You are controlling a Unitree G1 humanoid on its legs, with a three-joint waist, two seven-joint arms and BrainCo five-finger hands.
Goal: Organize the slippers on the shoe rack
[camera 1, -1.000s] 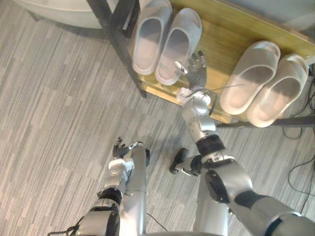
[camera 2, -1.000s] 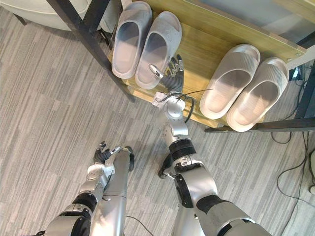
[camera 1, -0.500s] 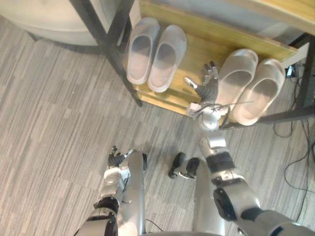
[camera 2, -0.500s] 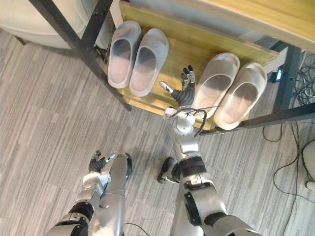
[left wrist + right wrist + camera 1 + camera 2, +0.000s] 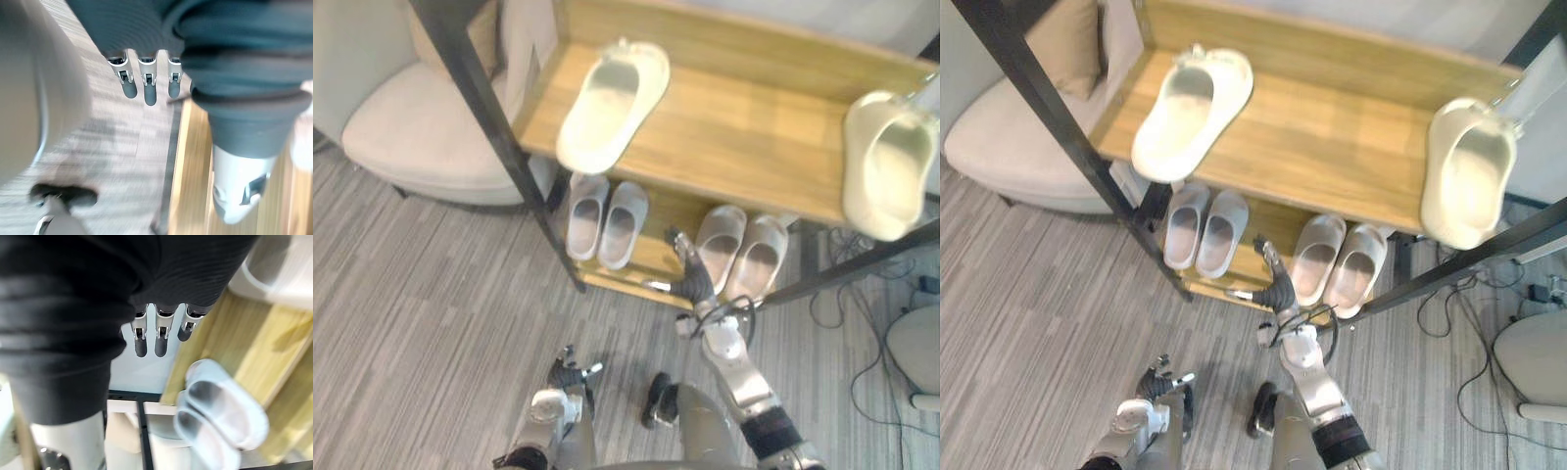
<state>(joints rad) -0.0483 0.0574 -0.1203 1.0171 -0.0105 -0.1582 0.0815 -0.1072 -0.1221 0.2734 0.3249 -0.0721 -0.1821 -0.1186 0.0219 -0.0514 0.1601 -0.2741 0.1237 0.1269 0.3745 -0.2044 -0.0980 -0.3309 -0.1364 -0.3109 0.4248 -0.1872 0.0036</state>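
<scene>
Likely light and soft, the cream slipper (image 5: 612, 103) is best pinched at its strap; the right hand (image 5: 690, 279) is held straight-fingered, empty.

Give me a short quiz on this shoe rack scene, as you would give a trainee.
1. True or false: the left cream slipper and the right cream slipper touch each other on the upper shelf.
2. How many pairs of slippers stand on the lower shelf? A) one B) two C) three
3. Fill in: the right hand, raised before the lower shelf, holds ___.
Key: 1 false; 2 B; 3 nothing.
</scene>
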